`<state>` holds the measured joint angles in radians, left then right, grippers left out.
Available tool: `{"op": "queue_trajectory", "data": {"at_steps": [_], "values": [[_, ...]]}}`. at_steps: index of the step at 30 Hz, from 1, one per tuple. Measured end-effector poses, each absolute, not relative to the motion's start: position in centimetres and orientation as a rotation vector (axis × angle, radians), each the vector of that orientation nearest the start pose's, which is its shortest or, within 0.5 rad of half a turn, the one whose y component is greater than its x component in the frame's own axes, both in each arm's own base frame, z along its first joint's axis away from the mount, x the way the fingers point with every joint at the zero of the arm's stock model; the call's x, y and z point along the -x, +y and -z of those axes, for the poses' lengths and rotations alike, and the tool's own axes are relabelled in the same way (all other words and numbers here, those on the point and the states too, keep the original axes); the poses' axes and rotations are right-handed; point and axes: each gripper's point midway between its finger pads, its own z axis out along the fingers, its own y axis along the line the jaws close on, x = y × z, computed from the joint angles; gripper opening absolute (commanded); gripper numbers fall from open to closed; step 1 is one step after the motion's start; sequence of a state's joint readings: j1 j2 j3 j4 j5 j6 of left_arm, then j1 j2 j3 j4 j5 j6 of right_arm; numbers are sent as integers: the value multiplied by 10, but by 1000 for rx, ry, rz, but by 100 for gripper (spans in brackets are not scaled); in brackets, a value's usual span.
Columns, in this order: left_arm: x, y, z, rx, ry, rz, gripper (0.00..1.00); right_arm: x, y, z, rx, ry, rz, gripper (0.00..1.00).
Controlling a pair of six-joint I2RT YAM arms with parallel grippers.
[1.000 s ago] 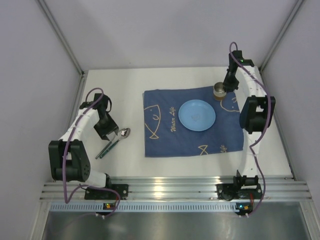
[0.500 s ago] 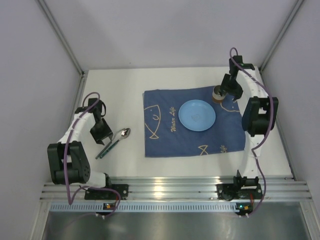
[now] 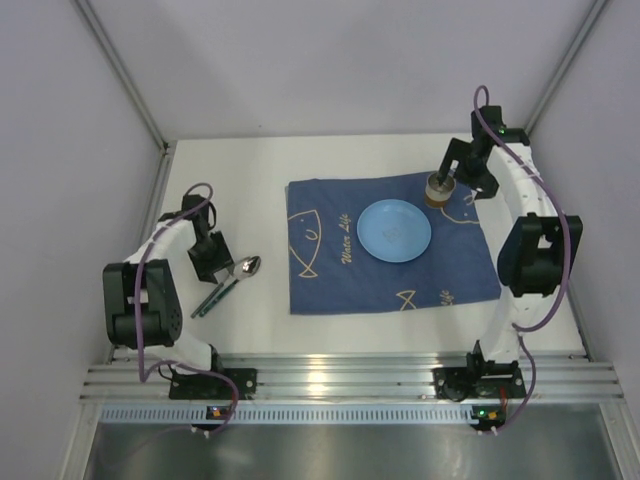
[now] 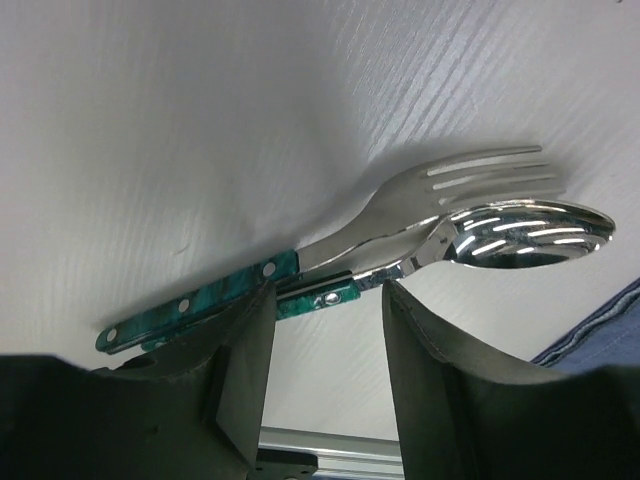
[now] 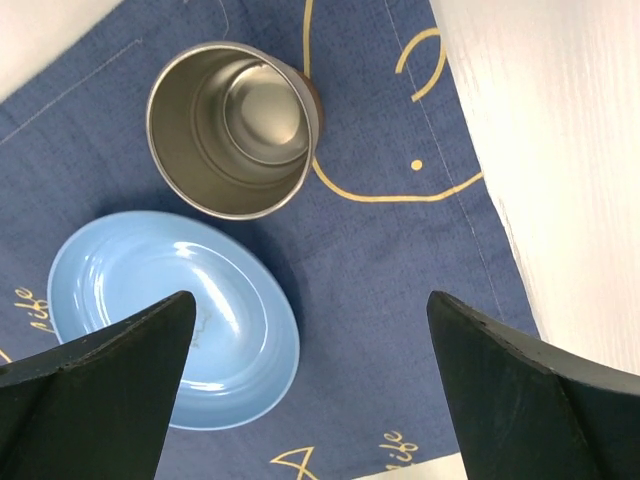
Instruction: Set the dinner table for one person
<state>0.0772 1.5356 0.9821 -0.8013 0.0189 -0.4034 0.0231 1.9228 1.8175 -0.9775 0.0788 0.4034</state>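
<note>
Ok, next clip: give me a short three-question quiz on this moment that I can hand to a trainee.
1. True or false: the cup lies tipped over on the plate.
2. Where do the fork and spoon lie? A) on the plate B) on the table, left of the cloth C) in the cup
3. What do the right fingers hold?
Key: 1 false: it stands upright on the cloth, beside the plate. 2 B. 3 nothing: they stand wide apart, the cup free.
</note>
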Motion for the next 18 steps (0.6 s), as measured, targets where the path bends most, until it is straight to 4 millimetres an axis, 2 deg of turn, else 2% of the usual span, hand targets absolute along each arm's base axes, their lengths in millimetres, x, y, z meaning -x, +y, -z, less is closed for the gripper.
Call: {"op": "queue_trajectory", "data": {"at_steps": [3,6,12,18], "values": [[-269,0,-34,660,2900,86,51,-437,14,-150,-527,2614,-41,100],[-276,1,-28,631,2918,82,51,-428,14,-142,-529,2640,-38,100],[-295,5,-28,571,2907,73,50,-413,12,-137,-529,2665,-19,100],[-306,11,-32,534,2892,35,45,-409,10,-139,-523,2658,-5,100]]}}
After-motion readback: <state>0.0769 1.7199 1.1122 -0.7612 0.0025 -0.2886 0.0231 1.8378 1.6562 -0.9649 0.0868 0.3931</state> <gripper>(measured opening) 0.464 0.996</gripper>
